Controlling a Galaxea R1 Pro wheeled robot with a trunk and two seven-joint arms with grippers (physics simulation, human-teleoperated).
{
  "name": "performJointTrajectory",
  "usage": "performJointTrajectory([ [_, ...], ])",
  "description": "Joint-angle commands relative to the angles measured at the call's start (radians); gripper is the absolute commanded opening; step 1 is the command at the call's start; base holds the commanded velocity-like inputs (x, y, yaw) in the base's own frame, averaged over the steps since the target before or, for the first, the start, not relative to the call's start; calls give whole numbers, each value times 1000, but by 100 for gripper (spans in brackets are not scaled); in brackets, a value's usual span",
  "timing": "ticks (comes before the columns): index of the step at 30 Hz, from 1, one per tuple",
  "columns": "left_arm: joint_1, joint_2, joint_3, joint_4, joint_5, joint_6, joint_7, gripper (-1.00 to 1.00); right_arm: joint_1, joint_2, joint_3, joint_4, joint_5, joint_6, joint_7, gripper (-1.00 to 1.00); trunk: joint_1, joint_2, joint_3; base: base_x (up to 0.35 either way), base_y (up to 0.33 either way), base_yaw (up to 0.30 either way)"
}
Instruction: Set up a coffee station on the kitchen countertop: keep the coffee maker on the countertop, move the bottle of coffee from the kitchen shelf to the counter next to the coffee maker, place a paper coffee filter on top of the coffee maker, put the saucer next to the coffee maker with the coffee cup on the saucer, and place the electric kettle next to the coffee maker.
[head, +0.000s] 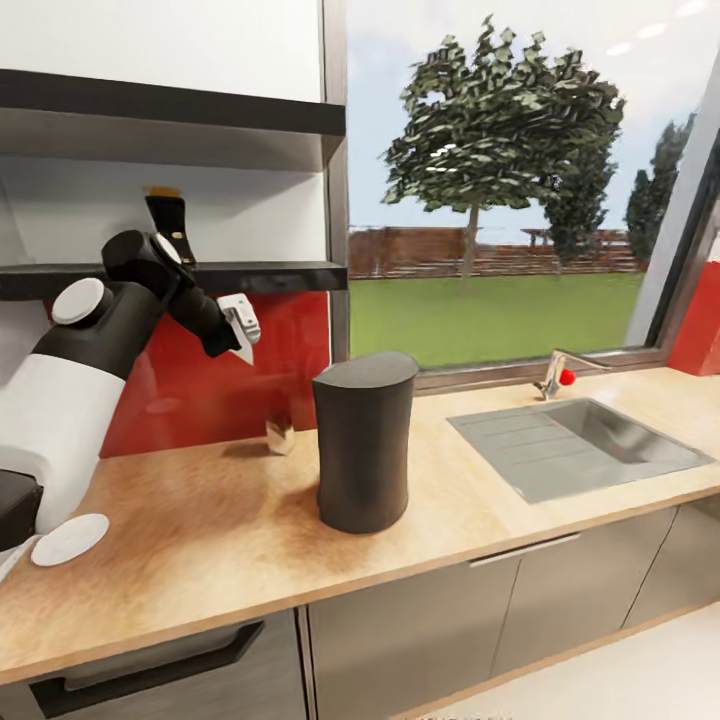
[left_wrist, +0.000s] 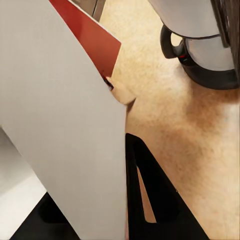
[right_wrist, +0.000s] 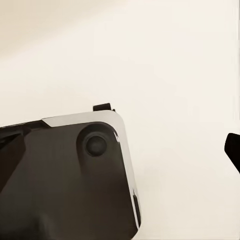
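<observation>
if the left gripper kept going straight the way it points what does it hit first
Most likely the countertop, on a bare patch short of the kettle. The left gripper points down at it, and the filter it holds would probably touch first. Depth is unclear.

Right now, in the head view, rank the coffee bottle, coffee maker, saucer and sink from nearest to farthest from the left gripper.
1. Coffee bottle, on the shelf just above the left gripper.
2. Coffee maker, mid-counter.
3. Saucer, at the counter's left edge.
4. Sink, far right.

Dark grey coffee maker (head: 364, 445) on a tan speckled countertop (head: 220, 530); red wall panel (head: 230, 385); white saucer (head: 69, 539).
</observation>
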Motion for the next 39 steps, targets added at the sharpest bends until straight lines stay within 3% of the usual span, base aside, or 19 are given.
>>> performJointTrajectory([
  [1, -1, 2, -3, -1, -7, 1, -8, -100, 0, 0, -2, 1, -5, -3, 0, 100, 0, -1, 0, 0, 0, -277],
  [7, -2, -5, -2, 1, -1, -36, -8, -100, 0, 0, -2, 1, -5, -4, 0, 100, 0, -1, 0, 0, 0, -103],
  [26, 4, -10, -8, 15, 3, -61, -8, -100, 0, -1, 1, 2, -3, -4, 0, 100, 0, -1, 0, 1, 0, -3],
  [39, 10, -13, -6, 15, 3, -60, -8, -100, 0, -3, -1, 3, -3, -5, 0, 100, 0, -1, 3, 237, 73, -110],
])
